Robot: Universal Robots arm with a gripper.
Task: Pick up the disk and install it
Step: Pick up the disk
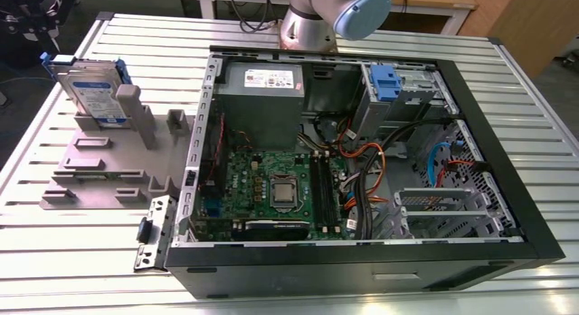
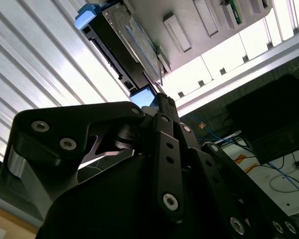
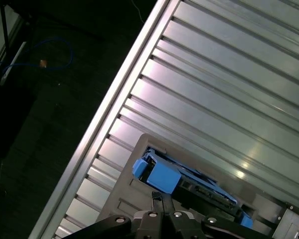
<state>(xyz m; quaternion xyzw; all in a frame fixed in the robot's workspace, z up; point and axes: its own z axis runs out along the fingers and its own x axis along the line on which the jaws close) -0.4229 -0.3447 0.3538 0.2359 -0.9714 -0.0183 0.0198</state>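
The disk (image 1: 95, 91) stands on edge in a grey slotted holder (image 1: 100, 173) on the exterior view's left, outside the computer case. It is silver-grey with a white-and-blue label and a bright blue bracket. My gripper (image 1: 45, 30) hangs just above the disk's upper blue corner. In the first wrist view the gripper (image 3: 157, 197) has its fingertips together, close to the blue bracket end of the disk (image 3: 162, 177), with nothing between them. The second wrist view looks past the gripper (image 2: 159, 99) at the disk (image 2: 124, 45) from its edge.
An open black computer case (image 1: 533, 213) lies on the slatted metal table (image 1: 72, 261). Inside are a motherboard (image 1: 271, 186), a grey power supply (image 1: 262, 91), loose cables and a drive bay with a blue tab (image 1: 384, 81). The arm's base (image 1: 312, 20) stands behind the case.
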